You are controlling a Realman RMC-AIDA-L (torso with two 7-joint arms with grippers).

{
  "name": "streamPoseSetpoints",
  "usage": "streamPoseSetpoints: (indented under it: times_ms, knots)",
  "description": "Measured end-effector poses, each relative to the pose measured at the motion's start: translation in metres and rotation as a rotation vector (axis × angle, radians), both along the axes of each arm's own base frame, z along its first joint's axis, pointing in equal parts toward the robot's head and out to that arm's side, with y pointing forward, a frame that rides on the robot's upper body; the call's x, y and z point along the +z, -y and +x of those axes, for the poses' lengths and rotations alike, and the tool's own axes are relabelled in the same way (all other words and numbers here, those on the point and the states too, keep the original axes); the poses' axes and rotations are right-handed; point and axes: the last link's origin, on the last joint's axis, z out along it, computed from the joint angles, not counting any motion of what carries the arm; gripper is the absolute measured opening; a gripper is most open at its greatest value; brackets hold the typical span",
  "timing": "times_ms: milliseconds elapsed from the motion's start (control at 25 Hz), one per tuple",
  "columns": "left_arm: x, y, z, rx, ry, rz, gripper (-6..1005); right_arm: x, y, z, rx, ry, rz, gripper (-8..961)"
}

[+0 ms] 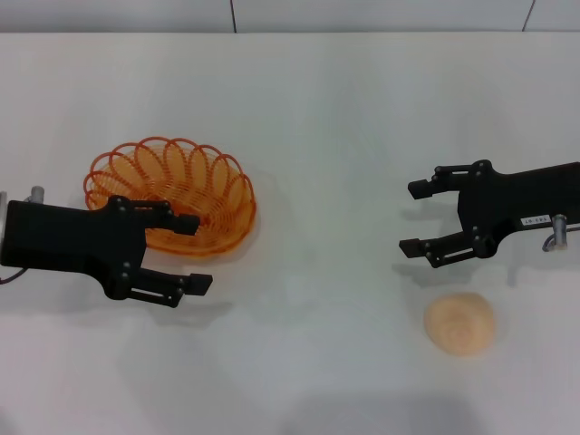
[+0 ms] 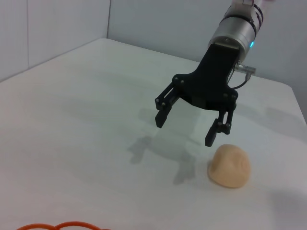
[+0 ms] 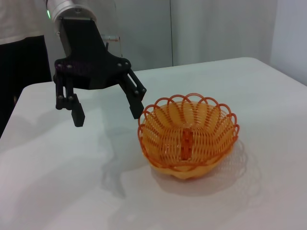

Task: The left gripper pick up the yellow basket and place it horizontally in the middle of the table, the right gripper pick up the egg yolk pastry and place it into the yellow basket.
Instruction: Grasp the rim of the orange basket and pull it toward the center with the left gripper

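**A:** Start with the biggest thing. What carries it all?

**B:** The white bench [image 1: 308,136]. It fills the head view, and both arms reach in over it from opposite sides.

**A:** Next down?

**B:** The yellow basket [image 1: 195,195], an oval of orange-yellow wire with a looped rim. It sits upright on the bench, right at the left gripper [image 1: 192,254]. In the head view one finger overlaps the basket's near wall while the other lies outside it, just beside the rim. The right wrist view shows the basket [image 3: 188,136] with nothing in it and that gripper [image 3: 106,111] hanging just beside its rim.

**A:** Is the left gripper holding it?

**B:** No. Its fingers are spread wide and grasp nothing. Whether a fingertip touches the wire, I cannot tell.

**A:** And the right gripper?

**B:** The right gripper [image 1: 415,217] is well apart from the basket, across the bench. Its fingers are also spread wide with nothing between them. The left wrist view shows it [image 2: 189,128] above the bench, its shadow below.

**A:** Smallest thing?

**B:** The pastry [image 1: 460,323], a pale round dome with faint swirls. It lies on the bench near the right gripper, off to the side of one fingertip rather than between the fingers, not touching it. In the left wrist view the pastry [image 2: 230,166] lies just past that fingertip.
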Motion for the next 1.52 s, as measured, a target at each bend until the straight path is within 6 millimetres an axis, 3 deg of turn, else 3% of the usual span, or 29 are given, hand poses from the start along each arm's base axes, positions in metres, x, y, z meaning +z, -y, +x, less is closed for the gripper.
streamPoseSetpoints:
  times_ms: [720, 1120, 1520]
  knots:
    - [-0.001, -0.001, 0.005, 0.032, 0.006, -0.009, 827, -0.001, 0.0, 0.0, 0.003, -0.001, 0.001, 841]
    - [0.019, -0.015, 0.023, 0.297, -0.045, 0.004, 815, 0.0, 0.003, 0.001, 0.016, -0.003, -0.002, 842]
    - [0.053, -0.041, 0.034, 0.618, -0.29, 0.09, 803, 0.001, 0.004, 0.001, 0.032, -0.019, 0.004, 841]
